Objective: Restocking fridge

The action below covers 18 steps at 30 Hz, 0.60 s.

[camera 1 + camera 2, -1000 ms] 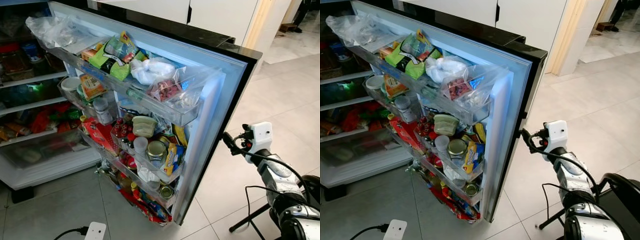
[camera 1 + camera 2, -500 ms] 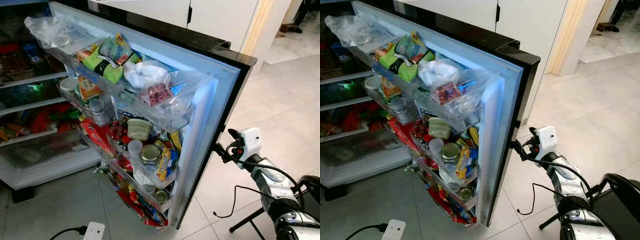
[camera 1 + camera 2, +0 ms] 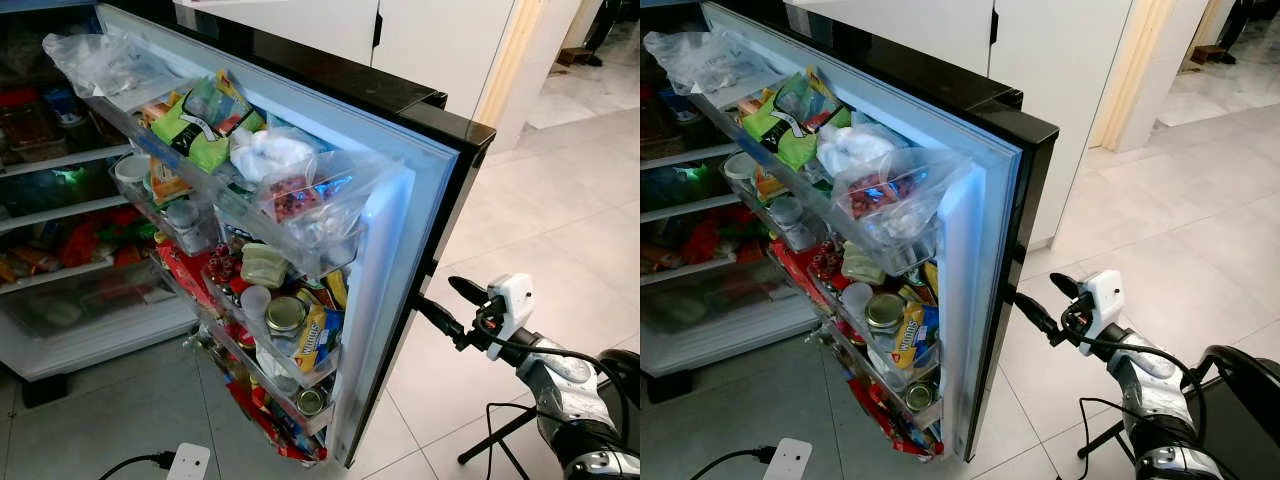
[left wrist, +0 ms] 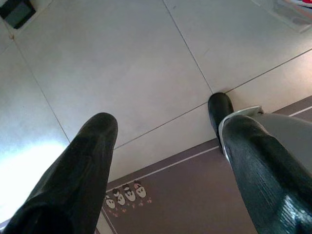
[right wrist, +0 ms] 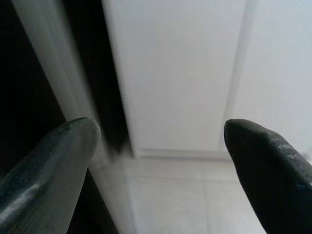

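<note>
The fridge door (image 3: 400,260) stands partly open, its lit inner shelves crammed with green packets (image 3: 195,125), a white bag (image 3: 262,155), jars (image 3: 285,314) and cans. My right gripper (image 3: 436,296) is open at the door's black outer face, about halfway up, near its free edge; one fingertip (image 3: 420,303) touches or nearly touches that face. In the right wrist view the fingers (image 5: 48,161) are spread, with the dark door edge beside one. My left gripper (image 4: 168,122) hangs open over the floor tiles, holding nothing.
The fridge interior (image 3: 60,160) with full shelves lies at the left. White cabinets (image 3: 440,40) stand behind the door, and a doorway opens at the far right. A white power strip (image 3: 190,462) lies on the floor in front. A black stand leg (image 3: 490,440) is under my right arm.
The fridge door has swung further towards shut. My right gripper has hardly moved, staying at the outer face.
</note>
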Tool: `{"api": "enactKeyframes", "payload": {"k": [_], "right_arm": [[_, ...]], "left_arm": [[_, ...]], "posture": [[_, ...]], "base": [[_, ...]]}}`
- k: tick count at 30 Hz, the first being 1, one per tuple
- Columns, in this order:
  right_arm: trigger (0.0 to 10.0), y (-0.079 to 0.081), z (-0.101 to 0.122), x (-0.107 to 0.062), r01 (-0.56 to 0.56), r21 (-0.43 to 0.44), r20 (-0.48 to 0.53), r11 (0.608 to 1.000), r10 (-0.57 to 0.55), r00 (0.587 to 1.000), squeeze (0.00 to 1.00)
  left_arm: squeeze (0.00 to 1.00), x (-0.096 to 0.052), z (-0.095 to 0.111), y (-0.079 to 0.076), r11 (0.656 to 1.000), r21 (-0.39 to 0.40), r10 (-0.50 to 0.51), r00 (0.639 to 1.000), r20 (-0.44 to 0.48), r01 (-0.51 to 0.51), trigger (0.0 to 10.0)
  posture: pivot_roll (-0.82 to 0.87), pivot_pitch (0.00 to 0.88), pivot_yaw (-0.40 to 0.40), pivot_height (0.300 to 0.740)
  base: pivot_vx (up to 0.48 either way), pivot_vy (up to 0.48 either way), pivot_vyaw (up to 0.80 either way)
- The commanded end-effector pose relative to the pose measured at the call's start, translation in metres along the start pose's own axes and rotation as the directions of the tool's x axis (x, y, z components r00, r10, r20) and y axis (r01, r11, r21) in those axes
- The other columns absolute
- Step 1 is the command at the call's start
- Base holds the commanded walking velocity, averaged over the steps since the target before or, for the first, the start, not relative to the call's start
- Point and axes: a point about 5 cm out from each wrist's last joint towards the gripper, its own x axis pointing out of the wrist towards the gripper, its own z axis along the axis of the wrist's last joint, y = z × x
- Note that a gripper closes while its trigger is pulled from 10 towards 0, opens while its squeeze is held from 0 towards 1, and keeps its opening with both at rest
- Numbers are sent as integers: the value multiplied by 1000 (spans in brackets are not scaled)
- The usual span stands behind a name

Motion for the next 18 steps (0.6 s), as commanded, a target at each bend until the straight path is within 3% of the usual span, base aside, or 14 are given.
{"api": "enactKeyframes", "payload": {"k": [1, 2, 5, 6, 13, 14, 15, 18], "right_arm": [[10000, -14, -6, -11, 137, 33, -19, 990, -136, 991, 0], [10000, -18, -9, -15, 188, 41, -34, 981, -187, 982, 0], [10000, -34, -33, -39, 440, 40, -157, 897, -429, 889, 0], [10000, -35, -45, -50, 506, 83, -191, 858, -485, 854, 0], [10000, -25, -64, -55, 508, 65, -250, 859, -479, 841, 0], [10000, -25, -70, -58, 538, 50, -289, 841, -504, 814, 0], [10000, -25, -70, -58, 538, 50, -289, 841, -504, 814, 0], [10000, -16, -95, -68, 586, -21, -426, 810, -538, 728, 0]], "left_arm": [[0, 0, -3, -1, 1000, 22, -11, 1000, -4, 11, 10000], [0, 0, -3, -1, 1000, 21, -12, 1000, -3, 12, 10000], [0, 0, -2, -1, 1000, 17, -19, 1000, -2, 19, 10000], [0, 0, -2, -2, 1000, 17, -23, 1000, -1, 23, 10000], [0, 0, -1, -1, 999, 17, -27, 1000, 0, 27, 10000], [0, 0, -1, -1, 999, 18, -33, 999, 1, 33, 10000], [0, 0, -1, -1, 999, 18, -33, 999, 1, 33, 10000], [0, 0, -1, -2, 999, 14, -42, 999, 2, 42, 10000]], "posture": [[0, 0, -44, 740], [0, 0, -44, 740], [-2, 0, -47, 740], [-2, 0, -47, 740], [3, 0, -46, 740], [0, 0, -45, 740], [0, 0, -45, 740], [3, 0, -47, 740]], "base": [[0, 0, 0], [0, 0, 0], [0, 0, 0], [0, 0, 0], [0, 0, 0], [0, 0, 0], [0, 0, 0], [0, 0, 0]]}}
